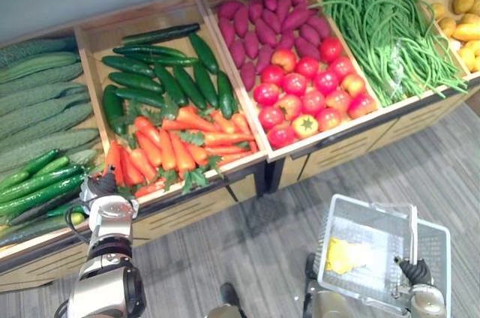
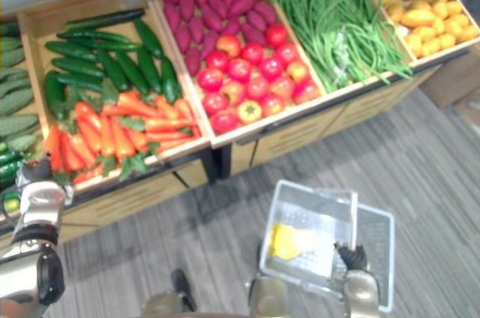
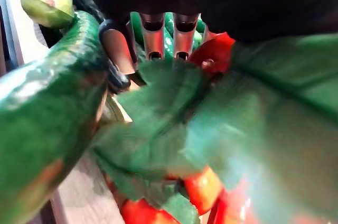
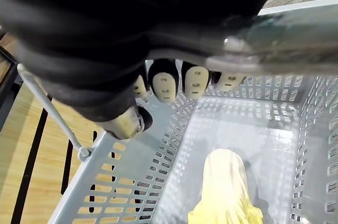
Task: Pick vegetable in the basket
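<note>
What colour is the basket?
Light grey basket with perforated walls; the right wrist view shows it best.

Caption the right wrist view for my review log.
Right hand curled round the handle of a grey basket holding one yellow vegetable.

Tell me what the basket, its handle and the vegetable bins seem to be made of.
Basket: grey plastic, semi-gloss, judging by its moulded rows of slots. Handle, gripped by the right hand: probably plastic too, a light grey bar like the basket. Bins: light wood or wood veneer, matte, pale tan boards; which one I cannot tell.
</note>
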Robot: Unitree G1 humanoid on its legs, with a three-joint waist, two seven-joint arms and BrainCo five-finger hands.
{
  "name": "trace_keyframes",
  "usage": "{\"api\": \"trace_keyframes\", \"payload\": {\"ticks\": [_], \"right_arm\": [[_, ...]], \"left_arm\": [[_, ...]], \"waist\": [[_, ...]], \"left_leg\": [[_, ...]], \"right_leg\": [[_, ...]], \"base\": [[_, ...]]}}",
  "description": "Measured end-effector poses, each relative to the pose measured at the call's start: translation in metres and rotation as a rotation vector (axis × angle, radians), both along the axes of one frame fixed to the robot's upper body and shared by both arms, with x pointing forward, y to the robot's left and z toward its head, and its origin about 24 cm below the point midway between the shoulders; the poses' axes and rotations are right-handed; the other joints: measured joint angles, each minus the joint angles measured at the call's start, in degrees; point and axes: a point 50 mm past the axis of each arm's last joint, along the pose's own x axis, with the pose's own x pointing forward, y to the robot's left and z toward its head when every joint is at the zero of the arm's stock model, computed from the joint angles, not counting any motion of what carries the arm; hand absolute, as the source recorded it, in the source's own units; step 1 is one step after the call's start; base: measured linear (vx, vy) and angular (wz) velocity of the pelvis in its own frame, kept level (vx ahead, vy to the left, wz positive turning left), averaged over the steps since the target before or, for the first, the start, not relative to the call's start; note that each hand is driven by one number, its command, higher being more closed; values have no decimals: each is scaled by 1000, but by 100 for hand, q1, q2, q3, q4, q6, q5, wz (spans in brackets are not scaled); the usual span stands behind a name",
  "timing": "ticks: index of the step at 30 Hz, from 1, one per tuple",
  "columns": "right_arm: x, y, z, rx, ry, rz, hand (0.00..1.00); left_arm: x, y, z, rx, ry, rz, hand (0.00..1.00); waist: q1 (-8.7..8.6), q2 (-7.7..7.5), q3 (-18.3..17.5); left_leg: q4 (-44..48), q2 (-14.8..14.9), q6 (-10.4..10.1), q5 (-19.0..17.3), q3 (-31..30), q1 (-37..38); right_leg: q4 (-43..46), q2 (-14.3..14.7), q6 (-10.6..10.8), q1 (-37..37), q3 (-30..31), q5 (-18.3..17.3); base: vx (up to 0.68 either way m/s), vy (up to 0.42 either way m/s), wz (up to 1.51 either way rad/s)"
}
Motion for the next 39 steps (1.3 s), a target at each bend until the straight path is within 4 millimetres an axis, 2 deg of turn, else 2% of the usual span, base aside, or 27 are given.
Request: {"api": "trace_keyframes", "payload": {"ticks": [3,7,10,17,26,30,39], "right_arm": [[-1,3,-1,8,0,-3,100],[-3,3,0,4,-9,-2,100],[-6,2,-1,4,-5,-6,100],[-9,7,-4,21,1,-15,100],[-11,10,-7,37,1,-31,100],[-15,10,-8,37,11,-33,100],[-16,10,-8,18,24,-18,100]], "left_arm": [[13,-12,32,83,-143,-77,100],[22,-28,54,116,-267,-131,100],[23,-38,50,100,-286,-137,100],[20,-41,42,87,-275,-133,100],[19,-42,48,141,-279,-140,100],[19,-42,47,143,-277,-141,100],[19,-44,50,151,-290,-149,100]], "waist": [[5,-13,-19],[-3,77,-81],[-4,114,-142],[-11,115,-292],[-9,90,-347],[-17,71,-490],[-24,60,-500]], "left_leg": [[21,6,2,2,-114,25],[18,-18,19,14,-207,45],[8,-19,36,28,-220,45],[-7,-14,42,53,-227,45],[-14,-19,43,54,-230,46],[-51,-26,43,54,-227,60],[-86,-43,43,54,-234,117]], "right_leg": [[0,-13,0,109,-104,0],[-10,-43,1,192,-194,-1],[-11,-40,1,193,-205,-1],[-28,-25,1,193,-207,0],[-46,-23,4,196,-204,5],[-110,-15,19,222,-203,20],[-146,-21,21,286,-213,21]], "base": [[-23,-19,16],[-30,-10,10],[-6,-4,2],[0,0,0],[0,0,0],[0,0,0],[0,0,0]]}}
